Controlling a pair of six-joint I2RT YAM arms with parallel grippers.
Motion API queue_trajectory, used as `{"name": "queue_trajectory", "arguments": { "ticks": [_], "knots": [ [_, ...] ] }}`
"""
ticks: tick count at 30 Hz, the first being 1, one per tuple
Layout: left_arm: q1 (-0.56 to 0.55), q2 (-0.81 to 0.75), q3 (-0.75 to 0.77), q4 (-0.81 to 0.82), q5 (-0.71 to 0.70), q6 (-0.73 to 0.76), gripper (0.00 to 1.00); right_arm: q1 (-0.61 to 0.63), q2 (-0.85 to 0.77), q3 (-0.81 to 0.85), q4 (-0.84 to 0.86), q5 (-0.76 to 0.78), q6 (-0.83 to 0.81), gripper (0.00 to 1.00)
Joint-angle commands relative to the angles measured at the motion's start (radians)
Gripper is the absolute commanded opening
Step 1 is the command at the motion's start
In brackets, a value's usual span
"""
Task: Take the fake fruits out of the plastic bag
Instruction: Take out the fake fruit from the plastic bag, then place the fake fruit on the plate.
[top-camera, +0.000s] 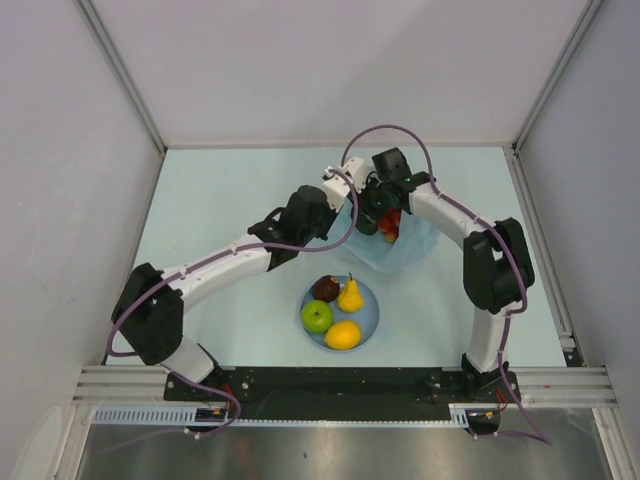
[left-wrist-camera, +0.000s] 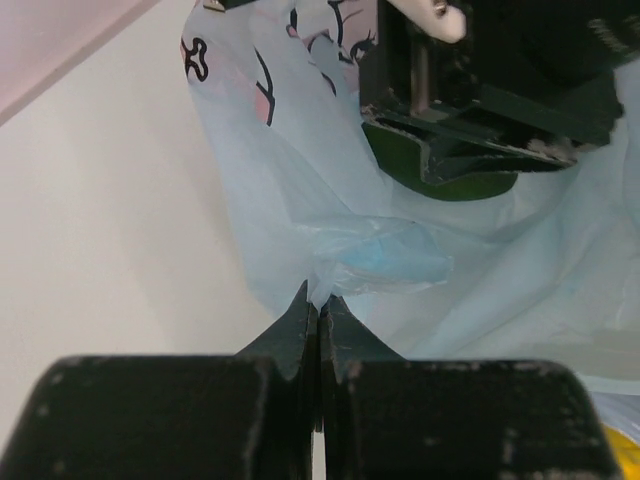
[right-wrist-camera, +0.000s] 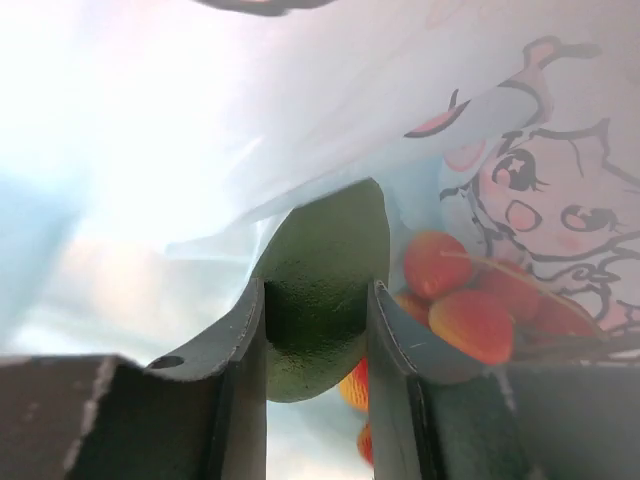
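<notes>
The light-blue plastic bag (top-camera: 412, 243) lies behind the plate; it also shows in the left wrist view (left-wrist-camera: 300, 180) and the right wrist view (right-wrist-camera: 300, 120). My left gripper (left-wrist-camera: 320, 305) is shut on a fold of the bag's edge. My right gripper (right-wrist-camera: 318, 300) is inside the bag's mouth, shut on the dark green oval fruit (right-wrist-camera: 320, 290), which also shows in the left wrist view (left-wrist-camera: 455, 185). The red grapes (right-wrist-camera: 470, 300) lie in the bag beside it. A green apple (top-camera: 317, 316), a dark red fruit (top-camera: 325, 288), a yellow pear (top-camera: 350, 295) and a lemon (top-camera: 343, 334) rest on the plate.
The round light-blue plate (top-camera: 372, 310) sits in front of the bag, near the table's middle. Grey walls enclose the table on the left, the right and the back. The arm bases stand on a black rail at the near edge.
</notes>
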Motion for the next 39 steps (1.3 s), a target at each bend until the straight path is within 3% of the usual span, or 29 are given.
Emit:
{"name": "queue_trajectory", "arguments": {
  "ticks": [1, 14, 19, 24, 26, 32, 39],
  "knots": [
    [-0.006, 0.029, 0.095, 0.019, -0.016, -0.014, 0.0, -0.025, -0.157, 0.031, -0.049, -0.067, -0.024, 0.14],
    [0.0, 0.083, 0.227, 0.041, -0.044, -0.054, 0.0, -0.067, -0.458, -0.03, -0.166, -0.078, -0.042, 0.14],
    [0.052, 0.248, 0.429, 0.079, -0.048, -0.048, 0.0, -0.061, -0.568, -0.063, -0.201, -0.129, -0.004, 0.14],
    [0.146, 0.436, 0.751, -0.062, -0.063, -0.163, 0.0, -0.021, -0.651, -0.128, -0.216, -0.13, -0.004, 0.15],
    [0.143, 0.404, 0.717, -0.002, -0.056, -0.121, 0.0, -0.007, -0.673, -0.156, -0.216, -0.13, -0.008, 0.15],
    [0.138, 0.261, 0.583, -0.028, 0.061, -0.132, 0.0, 0.045, -0.756, -0.276, -0.235, -0.17, -0.048, 0.15],
    [0.12, 0.088, 0.356, -0.015, 0.092, -0.059, 0.0, 0.202, -0.81, -0.434, -0.252, -0.172, -0.189, 0.16]
  ]
}}
